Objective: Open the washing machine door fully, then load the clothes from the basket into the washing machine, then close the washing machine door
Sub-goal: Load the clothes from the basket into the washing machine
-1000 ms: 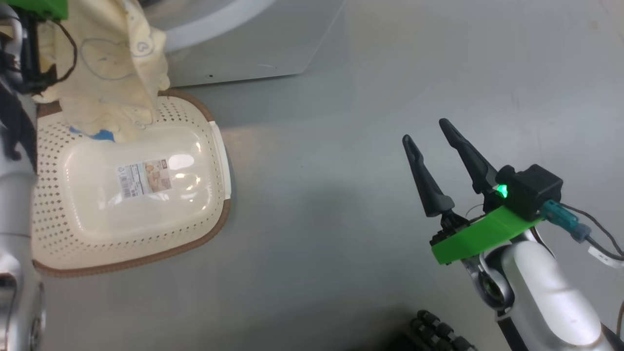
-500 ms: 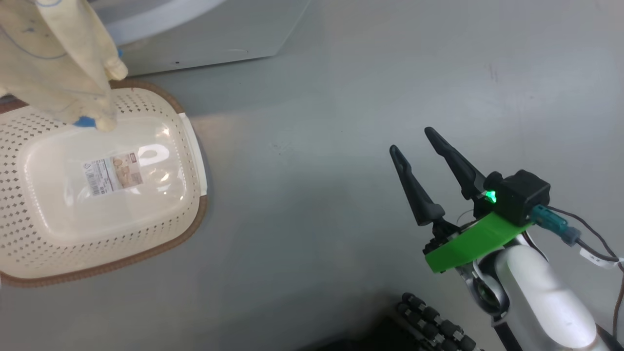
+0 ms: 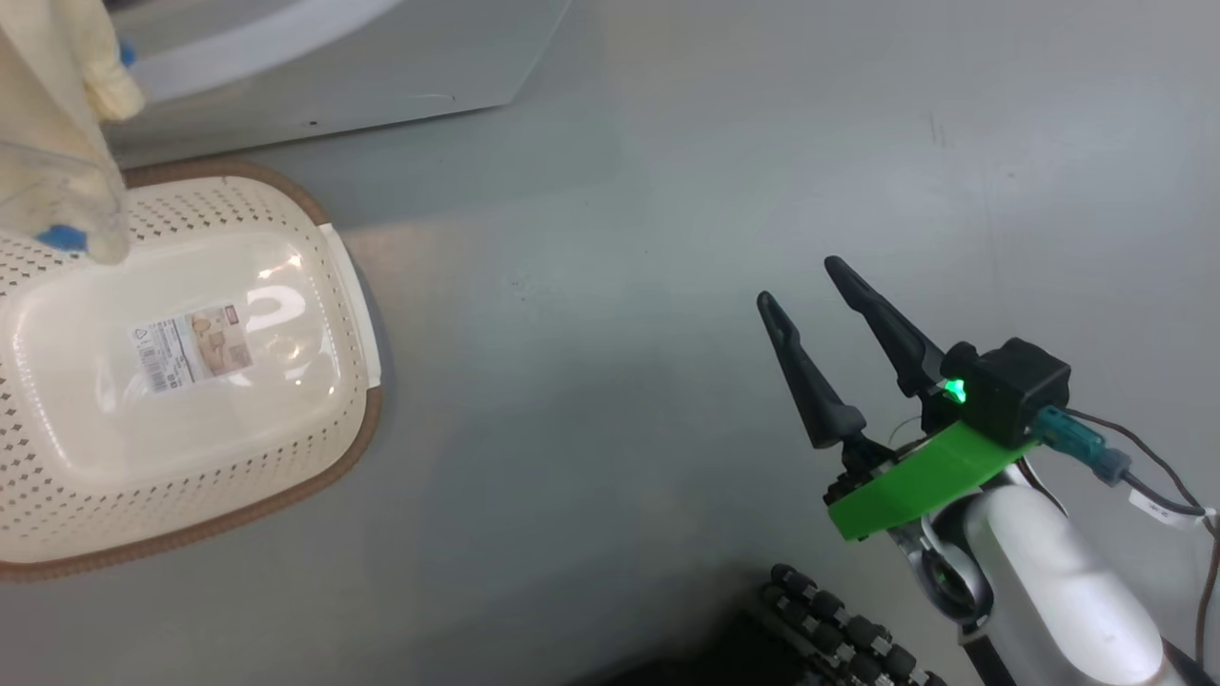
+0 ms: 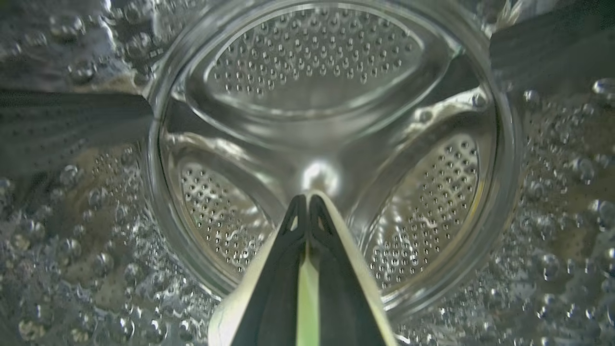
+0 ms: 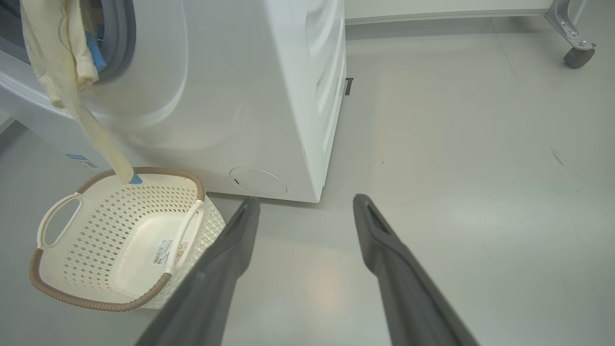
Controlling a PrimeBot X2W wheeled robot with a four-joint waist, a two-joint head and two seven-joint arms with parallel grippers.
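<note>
One limp, light tail of clothes [image 5: 57,62] dangles from the clamped left pincer [image 4: 307,198]; right pincer [image 3: 801,283] gapes. I'd regrip midway.

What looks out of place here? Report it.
The clothes trail out of the washing machine opening, one long end hanging to the basket rim, though the left gripper clamping them points into the drum.

Open floor [image 5: 456,144] lies right of washer [image 5: 269,96] and basket [image 5: 96,305]. Clothes [image 5: 53,57] dangle from the washer's mouth to the basket's rim, crossing that gap. The drum [image 4: 317,62] gapes roomy before the left gripper [image 4: 307,198].
</note>
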